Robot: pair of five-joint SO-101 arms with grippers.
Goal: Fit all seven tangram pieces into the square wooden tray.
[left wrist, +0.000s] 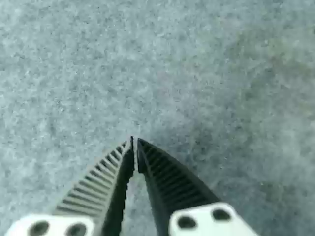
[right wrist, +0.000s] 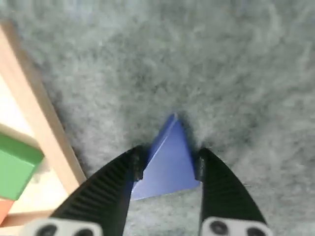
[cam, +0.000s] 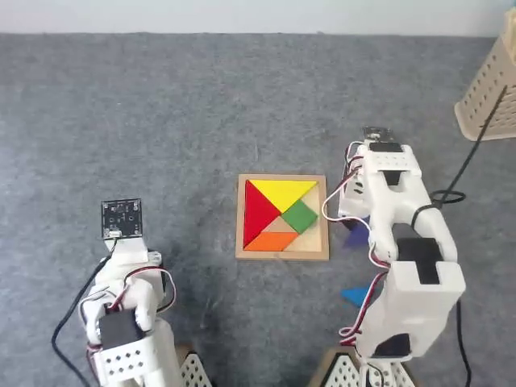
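Beside the tray (cam: pixel 282 255), right tool (right wrist: pixel 170 152) grasps a half-hidden dark-blue triangle (right wrist: pixel 170 169); left tool (left wrist: pixel 134 142) clenched.

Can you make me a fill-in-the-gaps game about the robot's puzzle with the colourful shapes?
1. The green piece lies inside the wooden ____.
2. The right gripper has its fingers on either side of a ____ triangle.
3. The left gripper is ____, with nothing in it.
4. A light blue triangle lies on the grey ____.

Missing words: tray, blue, shut, carpet.
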